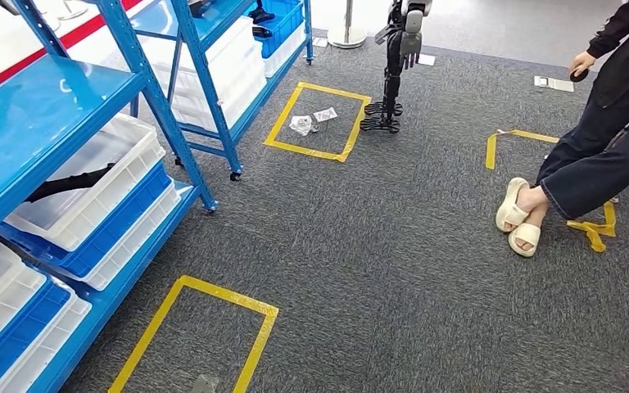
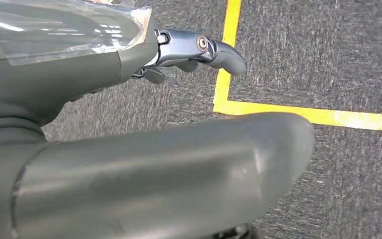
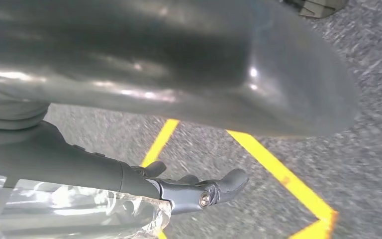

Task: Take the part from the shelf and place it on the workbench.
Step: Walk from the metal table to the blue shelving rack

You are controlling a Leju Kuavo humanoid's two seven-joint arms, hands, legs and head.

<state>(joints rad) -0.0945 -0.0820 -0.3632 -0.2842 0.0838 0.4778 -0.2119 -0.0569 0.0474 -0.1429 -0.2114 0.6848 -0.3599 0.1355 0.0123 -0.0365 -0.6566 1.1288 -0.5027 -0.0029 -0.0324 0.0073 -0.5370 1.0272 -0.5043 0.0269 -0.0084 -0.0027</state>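
Clear crinkled plastic is wrapped round my empty left hand point(image 2: 79, 74), whose dark fingers point(image 2: 219, 52) stretch out straight past the plastic's edge. The right wrist view has similar clear plastic wrapped round my right hand point(image 3: 79, 169), its fingers point(image 3: 219, 186) also stretched out. Nothing is held between the two hands above grey carpet with yellow tape lines.
Blue shelves point(image 1: 57, 106) with white and blue bins point(image 1: 90, 188) run along the left. Yellow tape squares point(image 1: 196, 327) point(image 1: 315, 123) mark the carpet; small bagged items point(image 1: 303, 124) lie in the far one. Another robot point(image 1: 393, 74) stands beyond. A person point(image 1: 598, 139) sits at right.
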